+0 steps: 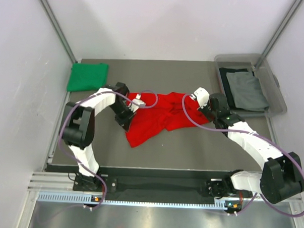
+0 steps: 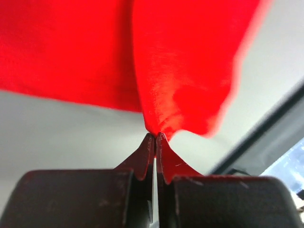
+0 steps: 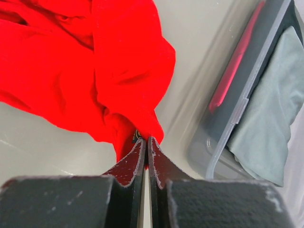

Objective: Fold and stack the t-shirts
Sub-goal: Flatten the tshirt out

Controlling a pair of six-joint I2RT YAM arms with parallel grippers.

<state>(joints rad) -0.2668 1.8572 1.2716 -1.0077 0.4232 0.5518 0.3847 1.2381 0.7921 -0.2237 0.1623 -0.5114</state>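
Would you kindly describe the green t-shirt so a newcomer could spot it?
Start at the dark table. In its far left corner lies the green t-shirt, a neat compact patch. Unlike the crumpled red t-shirt mid-table, it lies alone and is the only green item.

Left tool (image 1: 132,107) and right tool (image 1: 195,98) seemingly pinch opposite ends of the rumpled red t-shirt (image 1: 157,119).

We have 2 arms, the left arm (image 1: 99,97) and the right arm (image 1: 249,141). Each is built of white link shells joined by bulky black joint housings, and each trails 1 thin purple cable (image 1: 184,110) in loose loops. The left gripper (image 2: 155,135) and right gripper (image 3: 145,138) each carry 2 dark, matte, wedge-shaped fingers (image 3: 130,164), lightly speckled with pale scuffs.
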